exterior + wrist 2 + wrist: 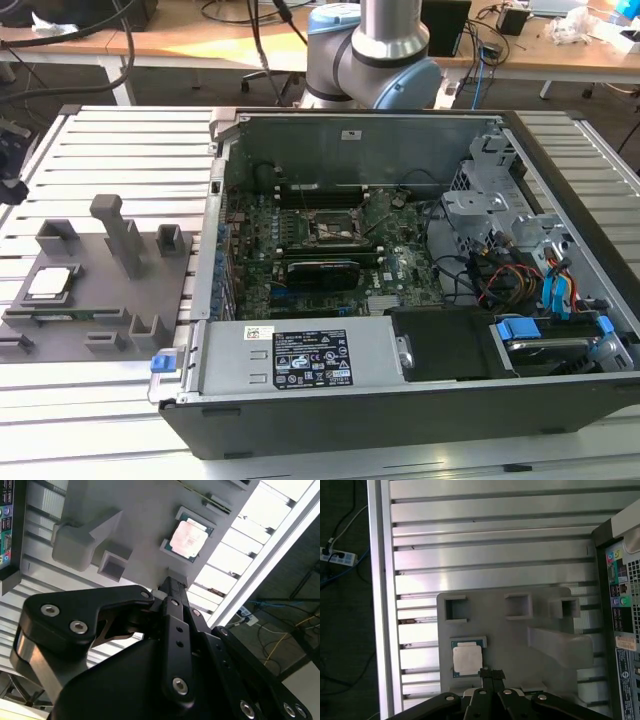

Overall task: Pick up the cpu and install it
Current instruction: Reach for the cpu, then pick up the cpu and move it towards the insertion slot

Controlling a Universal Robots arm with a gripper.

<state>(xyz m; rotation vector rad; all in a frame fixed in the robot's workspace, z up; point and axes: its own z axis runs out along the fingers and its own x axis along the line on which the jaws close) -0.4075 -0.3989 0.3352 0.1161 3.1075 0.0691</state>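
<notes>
Soft room light from above falls evenly on the grey fixture plate [100, 290], whose posts [122, 235] throw only short, faint shadows across it in the exterior view. In the second wrist view the table slats [250, 535] just beside the plate blow out to white glare, the cpu [189, 536] on it gleams pink, and the gripper [172, 584] near it sits in dark shade.

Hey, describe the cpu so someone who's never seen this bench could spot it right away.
Start at the open computer case; on the exterior view's left of it lies a grey fixture plate. The cpu sits in a recess near the plate's edge farthest from the case. It is the one flat, shiny silver square among dull grey blocks and posts.
</notes>
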